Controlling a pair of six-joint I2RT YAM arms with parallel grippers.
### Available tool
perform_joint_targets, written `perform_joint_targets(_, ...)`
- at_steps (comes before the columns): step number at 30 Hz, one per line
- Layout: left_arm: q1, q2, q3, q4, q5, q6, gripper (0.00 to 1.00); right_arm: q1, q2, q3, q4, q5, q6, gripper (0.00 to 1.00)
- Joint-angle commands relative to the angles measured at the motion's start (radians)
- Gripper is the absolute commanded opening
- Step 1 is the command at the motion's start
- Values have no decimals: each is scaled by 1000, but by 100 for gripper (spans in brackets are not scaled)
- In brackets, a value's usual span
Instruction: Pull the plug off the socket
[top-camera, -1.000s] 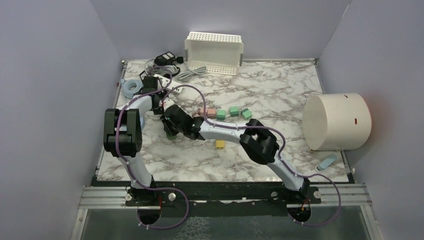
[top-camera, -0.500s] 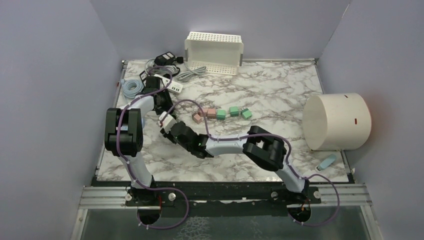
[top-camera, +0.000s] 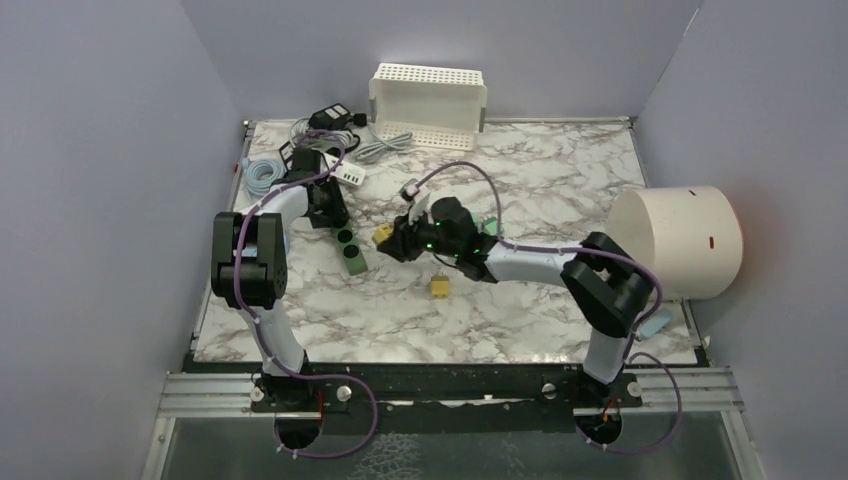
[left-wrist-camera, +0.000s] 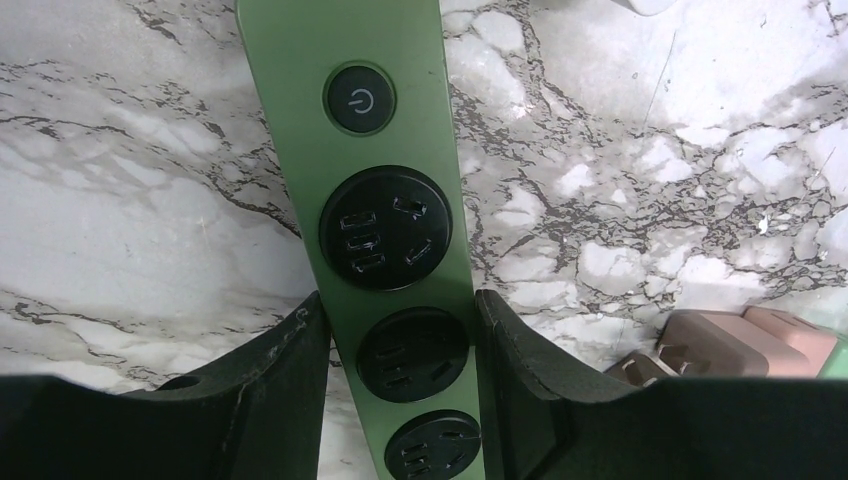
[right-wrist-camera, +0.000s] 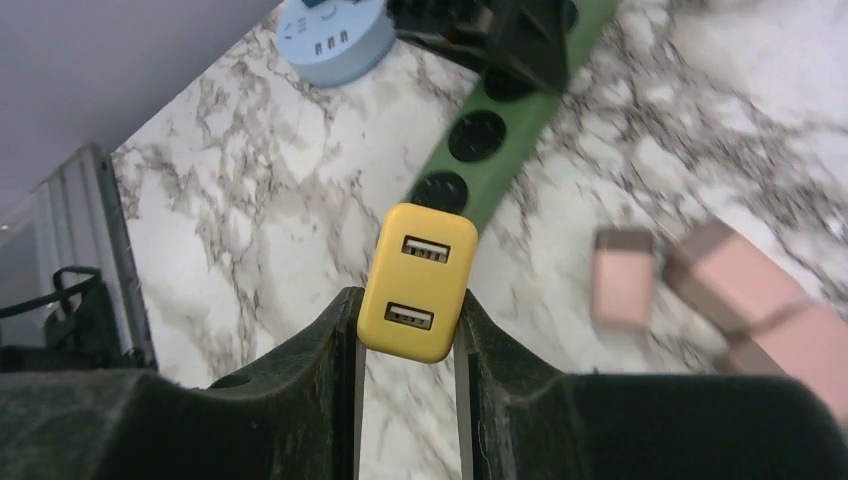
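Note:
The socket is a green power strip (top-camera: 351, 252) with round black outlets (left-wrist-camera: 385, 228), lying flat on the marble table. My left gripper (left-wrist-camera: 400, 300) is shut across the strip's width, a finger on each long side, at its far end (top-camera: 335, 215). The plug is a yellow block (right-wrist-camera: 417, 283) with two USB ports on its face. My right gripper (right-wrist-camera: 407, 297) is shut on its lower sides. In the top view the plug (top-camera: 383, 233) hangs clear of the strip, just to its right, in the right gripper (top-camera: 392, 238). The outlets in view are empty.
A second yellow plug (top-camera: 439, 287) lies near the middle of the table, and pink plugs (right-wrist-camera: 740, 290) and a green one (top-camera: 489, 222) sit behind my right arm. A white basket (top-camera: 428, 105), cables and a white strip (top-camera: 345, 175) fill the back left. A cream cylinder (top-camera: 675, 243) stands at right.
My right gripper has come off the green strip and swung right with the yellow plug in it. The left gripper has stayed on the strip.

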Motion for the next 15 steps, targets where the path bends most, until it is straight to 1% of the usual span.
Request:
perform_joint_targets(1,45,113,46,-47,-85,90,0,-150,-124,-148,-22,-325,121,1)
perform_joint_targets(5,51,147,138,-56,-86,106,0,-251,-260,-301,-100,-393,126,1)
perform_joint_targets(8,53,196,243,-72,-84,108,0,-305,-354,-396,-162,-368,123,1)
perform_joint_targets(10,54,226,300,-83,-80,107,0,-314,-380,-429,-224,-336,116,2)
perform_joint_targets(13,56,253,357,-92,-65,106,0,-316,-374,-454,-317,-302,130,6)
perform_joint_targets(14,57,256,367,-94,-54,108,2,-317,-373,-453,-344,-282,130,9)
perform_joint_targets(15,58,253,373,-96,-44,111,12,-319,-376,-445,-378,-257,128,12)
